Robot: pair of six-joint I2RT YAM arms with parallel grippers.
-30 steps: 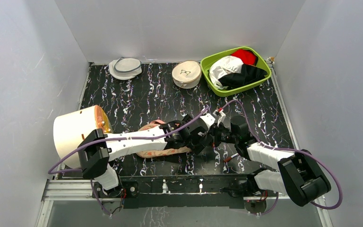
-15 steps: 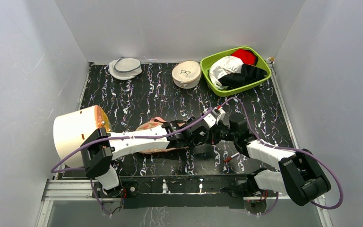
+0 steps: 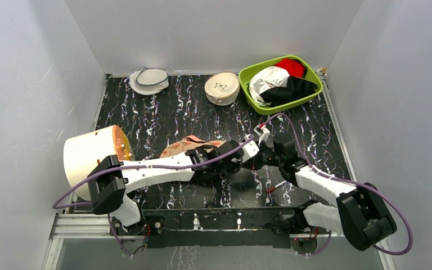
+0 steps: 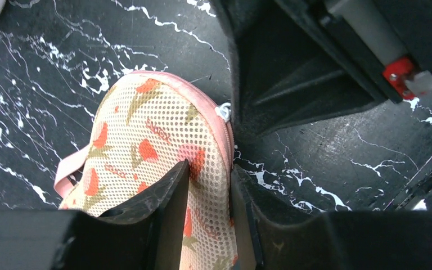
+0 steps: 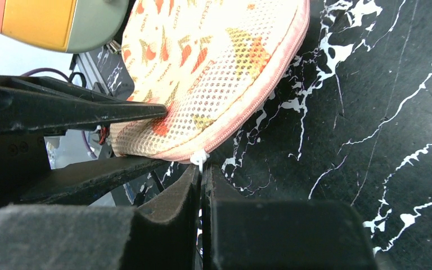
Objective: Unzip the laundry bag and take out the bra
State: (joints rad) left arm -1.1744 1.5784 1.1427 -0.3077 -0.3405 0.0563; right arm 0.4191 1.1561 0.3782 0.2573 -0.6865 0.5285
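Above the black marbled table (image 3: pixel 163 112) the laundry bag (image 4: pixel 146 140) is held tilted near the middle, its visible edge zipped; the left gripper (image 4: pixel 209 171) is narrowed onto the bag's rounded end, closing around the mesh fabric, while the right gripper (image 5: pixel 203 171) is fully closed with the white zip pull (image 5: pixel 200 158) caught at its tips.

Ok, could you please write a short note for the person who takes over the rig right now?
The left gripper is closing on the fabric at one end of the laundry bag.
The right gripper is shut on the white zip pull.
The bag is held up above the table by its end, near the front middle, zipped shut where visible. The bra is not in view.
Done: right grip set, left still closing.
Left: pull the zip open, take out the bra.
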